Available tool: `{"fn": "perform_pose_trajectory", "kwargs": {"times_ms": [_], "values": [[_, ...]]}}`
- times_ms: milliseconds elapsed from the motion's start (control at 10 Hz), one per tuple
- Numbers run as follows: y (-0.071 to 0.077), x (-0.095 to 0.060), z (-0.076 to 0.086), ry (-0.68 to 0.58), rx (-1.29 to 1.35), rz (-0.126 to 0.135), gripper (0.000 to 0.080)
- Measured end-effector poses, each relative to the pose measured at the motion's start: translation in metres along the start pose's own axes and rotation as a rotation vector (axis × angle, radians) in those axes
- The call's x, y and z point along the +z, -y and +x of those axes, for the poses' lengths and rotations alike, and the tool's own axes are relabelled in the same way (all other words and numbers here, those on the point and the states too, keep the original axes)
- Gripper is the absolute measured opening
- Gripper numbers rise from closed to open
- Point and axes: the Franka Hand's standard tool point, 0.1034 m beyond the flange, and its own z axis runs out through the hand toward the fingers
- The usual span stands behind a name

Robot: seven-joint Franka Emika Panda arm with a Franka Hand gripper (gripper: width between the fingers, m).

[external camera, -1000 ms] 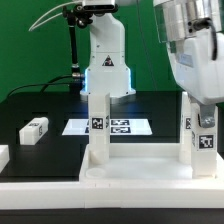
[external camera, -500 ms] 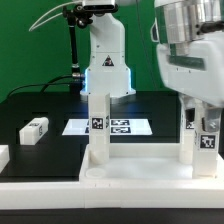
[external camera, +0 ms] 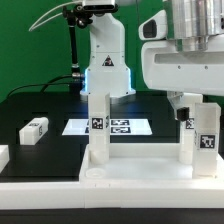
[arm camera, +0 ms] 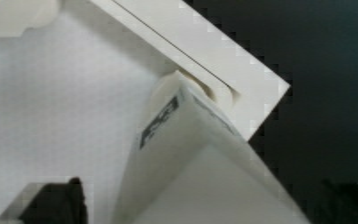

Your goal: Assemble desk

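Black bench carries the desk along the frame's bottom. My claw hangs, jaws apart, over its upright leg at right. Light, stiff, slick plastic, I judge; grip the leg's flat sides.

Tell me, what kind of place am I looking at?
Probably a robotics lab bench: a white robot arm at a black table, a marker board of printed tags, and a green backdrop.

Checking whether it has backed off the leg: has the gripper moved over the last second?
Yes: the gripper opened its jaws but did not rise, judged against the upright leg on the exterior view's right.
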Motion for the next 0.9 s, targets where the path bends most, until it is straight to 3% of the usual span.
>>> {"fn": "perform_pose_trajectory", "kwargs": {"times_ms": [200, 500, 700, 800, 900], "values": [[0.0001, -0.0004, 0.0019, -0.017, -0.268, -0.01, 0.0648], [-0.0004, -0.0003, 0.0026, -0.018, -0.213, -0.011, 0.0623], [-0.0003, -0.0001, 0.0023, -0.018, -0.049, -0.009, 0.0267], [-0.0012, -0.0008, 0.0051, -0.023, -0.015, -0.008, 0.0133], [-0.0024, -0.001, 0.0076, -0.027, 0.09, -0.007, 0.0133]]}}
